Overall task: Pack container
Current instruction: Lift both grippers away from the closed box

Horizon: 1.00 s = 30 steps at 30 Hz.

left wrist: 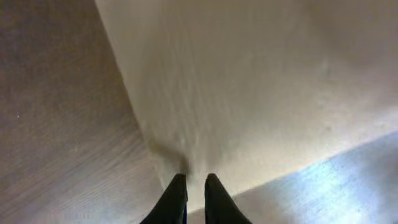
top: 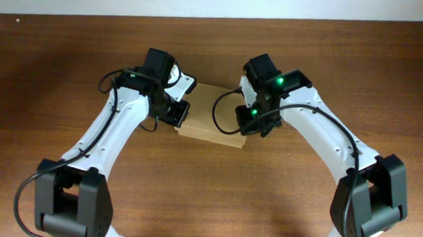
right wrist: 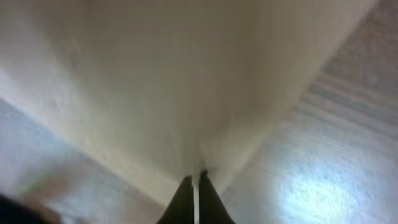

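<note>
On table (top: 56, 69), container (top: 210, 120) (plain cardboard) between left gripper (left wrist: 194, 180), right gripper (right wrist: 195, 177).

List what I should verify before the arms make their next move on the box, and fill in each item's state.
1. Box sits flat on the table: ok.
2. Box closed: looks ok, the top appears flat from overhead.
3. Left gripper at the box's left end: ok.
4. Left grip on cardboard: cannot tell, the jaws are slightly apart.
5. Right gripper shut at the right end: ok. Whether it pinches cardboard: cannot tell.
6. Contents packed inside: cannot tell.
</note>
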Available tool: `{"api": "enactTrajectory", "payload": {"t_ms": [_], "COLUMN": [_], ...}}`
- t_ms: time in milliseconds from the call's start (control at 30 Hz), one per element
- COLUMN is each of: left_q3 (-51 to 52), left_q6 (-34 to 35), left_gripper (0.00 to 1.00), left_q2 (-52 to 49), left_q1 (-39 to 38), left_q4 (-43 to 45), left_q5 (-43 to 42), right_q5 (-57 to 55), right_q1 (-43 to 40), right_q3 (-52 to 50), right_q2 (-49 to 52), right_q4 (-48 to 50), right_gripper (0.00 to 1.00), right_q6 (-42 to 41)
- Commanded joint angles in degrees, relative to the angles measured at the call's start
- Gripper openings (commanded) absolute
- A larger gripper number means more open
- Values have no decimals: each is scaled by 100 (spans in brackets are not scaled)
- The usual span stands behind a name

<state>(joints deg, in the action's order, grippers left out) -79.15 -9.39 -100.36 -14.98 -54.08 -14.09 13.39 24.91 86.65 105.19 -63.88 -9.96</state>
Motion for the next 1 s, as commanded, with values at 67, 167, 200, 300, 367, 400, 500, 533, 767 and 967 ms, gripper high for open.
{"api": "enactTrajectory", "payload": {"t_ms": [67,167,200,300,367,400,500,533,767,967], "left_q3": [-2249,-3364,-3786,-4760,-5010,-5066,-5104,-5104,-5101,-5101], "left_q6": [81,81,81,81,79,79,79,76,79,79], "left_gripper": [12,15,18,27,71,99,99,99,99,99], "left_q2": [225,350,413,671,887,988,1292,1394,1589,1589], "left_q1": [13,13,13,13,13,13,13,13,13,11], "left_q4": [-1331,-1958,-2201,-2726,-2798,-2787,-2699,-2688,-2997,-3377], "left_q5": [249,616,804,1416,1615,1665,1834,1884,2011,2011], "right_q5": [-542,-992,-1198,-1762,-1777,-1786,-1884,-1886,-1969,-1969], "right_q1": [11,11,11,9,11,11,11,11,11,11], "right_q3": [2437,3873,4435,6142,6693,6813,7160,7239,7263,7252], "right_q2": [-343,-404,-407,-413,-562,-616,-841,-929,-1248,-1207], "right_q4": [-1502,-2229,-2524,-3344,-3327,-3322,-3279,-3261,-3340,-3340], "right_gripper": [4,4,4,4,4,4,9,17,99,99], "right_q6": [155,155,155,155,153,153,153,155,153,153]}}
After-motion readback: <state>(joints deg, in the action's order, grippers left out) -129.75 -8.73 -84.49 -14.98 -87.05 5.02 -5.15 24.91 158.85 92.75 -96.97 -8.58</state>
